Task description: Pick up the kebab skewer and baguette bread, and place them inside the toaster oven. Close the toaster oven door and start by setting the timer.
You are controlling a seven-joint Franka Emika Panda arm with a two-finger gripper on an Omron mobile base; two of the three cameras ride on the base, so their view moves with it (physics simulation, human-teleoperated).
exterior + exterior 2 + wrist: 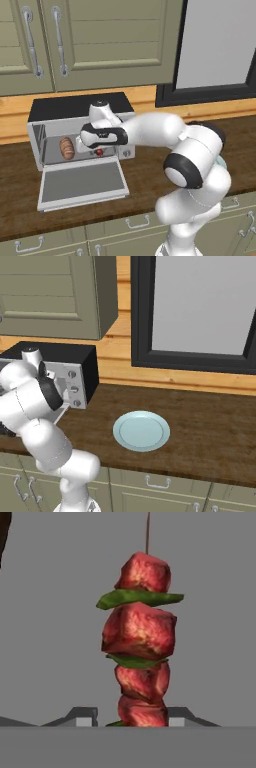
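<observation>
The white arm's two-finger gripper is open around the kebab skewer, a thin stick threaded with red meat chunks and green slices; in the hand view its lowest chunk is sitting between the two fingertips and the stick is running away from the hand against a plain grey surface. In the left base view the hand is reaching into the open mouth of the boxy silver toaster oven with the black top, standing at the far left of the dark wooden counter. The short brown baguette bread is lying inside the grey interior, left of the hand. The toaster oven door, a silver-framed grey glass panel, is lying folded down flat toward the near side. A round pale blue plate is resting on the counter well to the right.
</observation>
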